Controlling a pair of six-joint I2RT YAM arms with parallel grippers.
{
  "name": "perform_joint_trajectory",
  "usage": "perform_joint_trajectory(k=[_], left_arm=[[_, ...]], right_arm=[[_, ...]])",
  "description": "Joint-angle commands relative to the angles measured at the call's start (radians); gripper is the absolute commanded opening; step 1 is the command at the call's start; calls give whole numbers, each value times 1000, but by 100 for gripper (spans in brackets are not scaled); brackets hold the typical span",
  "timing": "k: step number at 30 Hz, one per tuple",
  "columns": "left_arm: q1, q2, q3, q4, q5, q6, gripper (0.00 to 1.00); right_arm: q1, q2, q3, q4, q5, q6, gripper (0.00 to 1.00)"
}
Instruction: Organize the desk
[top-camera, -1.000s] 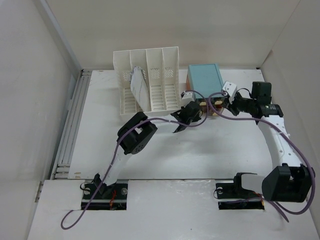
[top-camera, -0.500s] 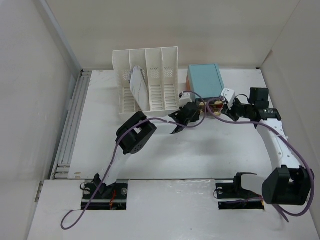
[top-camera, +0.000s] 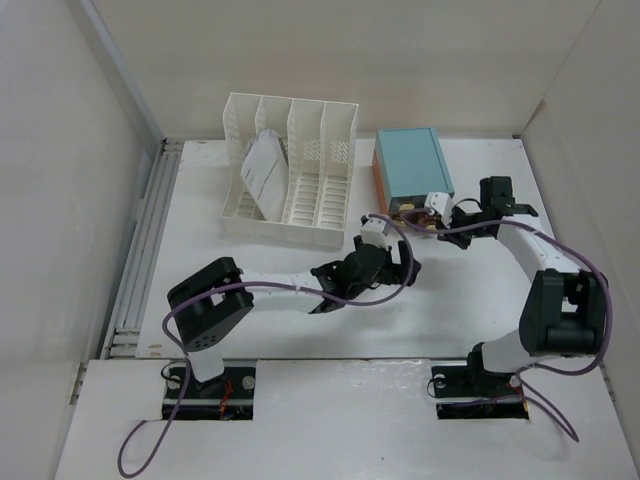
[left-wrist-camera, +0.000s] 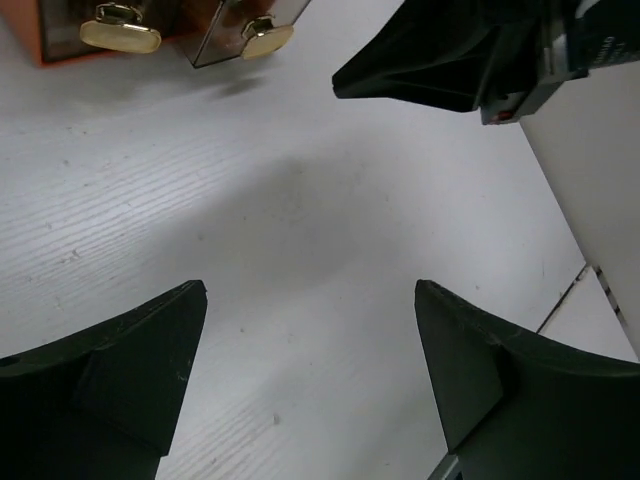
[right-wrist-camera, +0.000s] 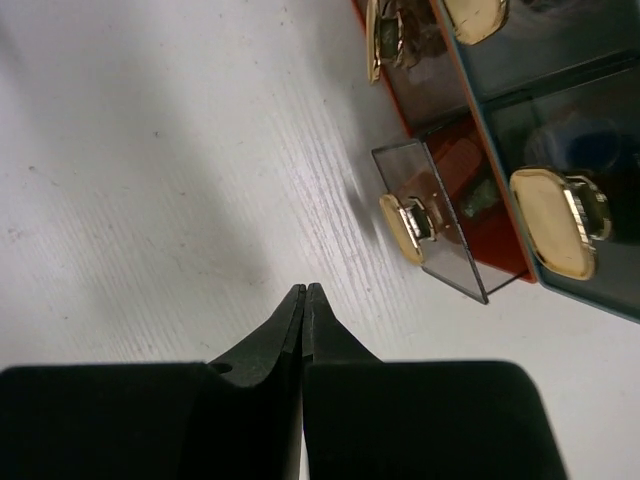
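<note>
The desk is a matte white tabletop with a grey rail on its left edge. My left gripper hovers over the bare desk in front of the teal drawer box. It is open, with nothing between its fingers. My right gripper is shut on nothing, its tip just short of a small clear drawer that is pulled partly out, with a gold knob.
A white slotted file rack stands at the back left with paper in one slot. The drawer box shows more gold knobs. The right gripper's dark body lies close ahead of the left one.
My left gripper has opened and drawn back toward the front from the drawer box, its arm now raised higher. The right arm has folded in; its gripper stays shut by the drawers.
</note>
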Motion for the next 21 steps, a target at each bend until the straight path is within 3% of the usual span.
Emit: perform_joint_trajectory(k=[1,3,4,5,8,15,21], left_arm=[[25,2,15,29,109,64,82],[25,-13,6,29,109,53,64],[16,-50,-26,29,89,38,38],[16,-76,-46,29,66,38,26],[7,-209,-124,0,-23,36,4],[-12,-495,-280,-142,-150,32,3],[-12,-662,-379,-204,-160,-25,3]], right_arm=[[-4,42,25,37,-9,-24,0],[-4,60,25,37,0,-4,0],[-4,70,25,54,14,-4,0],[-4,86,25,72,25,8,0],[-4,116,25,141,55,55,0],[75,126,-11,350,205,224,0],[140,126,-35,466,324,281,0]])
